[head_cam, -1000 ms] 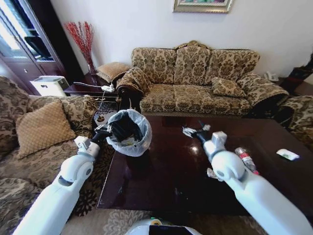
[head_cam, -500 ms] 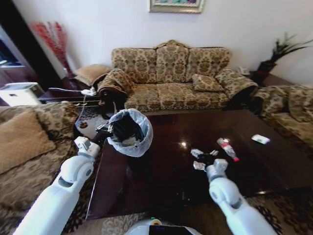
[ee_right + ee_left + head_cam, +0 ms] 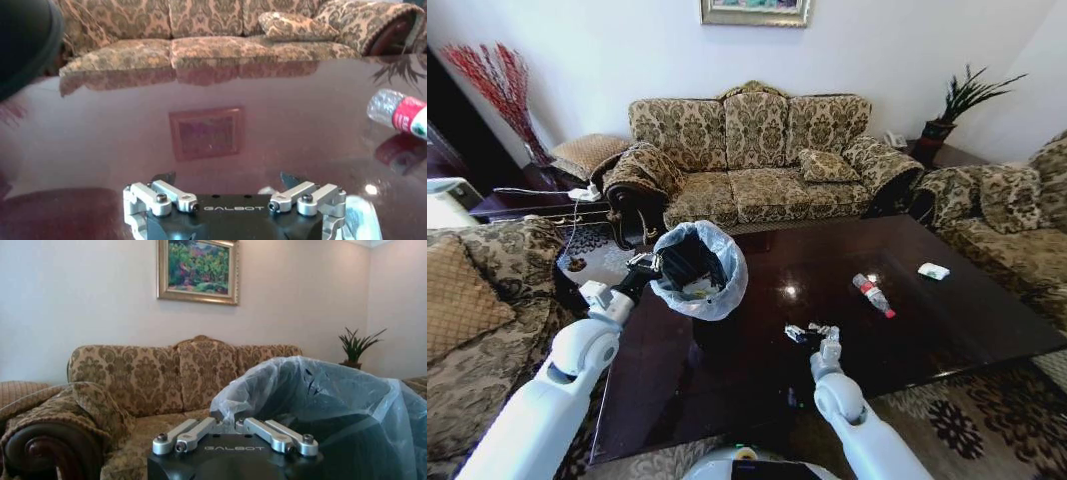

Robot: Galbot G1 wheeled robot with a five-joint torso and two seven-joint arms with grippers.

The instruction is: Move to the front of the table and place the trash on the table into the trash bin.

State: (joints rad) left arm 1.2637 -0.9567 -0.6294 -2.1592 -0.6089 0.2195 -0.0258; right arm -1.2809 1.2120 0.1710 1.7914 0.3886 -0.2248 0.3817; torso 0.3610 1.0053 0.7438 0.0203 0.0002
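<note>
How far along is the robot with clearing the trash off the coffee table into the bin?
Done: it stands at the table, and something pale already lies in the trash bin. In hand: the left gripper clamps the bin's bag rim; the right gripper, jaws open, hovers at the scraps. Left: those scraps, the bottle and a white piece.

A big sofa [image 3: 752, 150] with a brown and gold flower pattern stands against the pale wall [image 3: 607, 45]. Right above the sofa hangs a painting [image 3: 754, 10] in a gold frame. To one side of the sofa is a green plant [image 3: 960, 95]. To the other side are red twigs [image 3: 495, 82]. A patterned rug [image 3: 982, 425] covers the floor.
</note>
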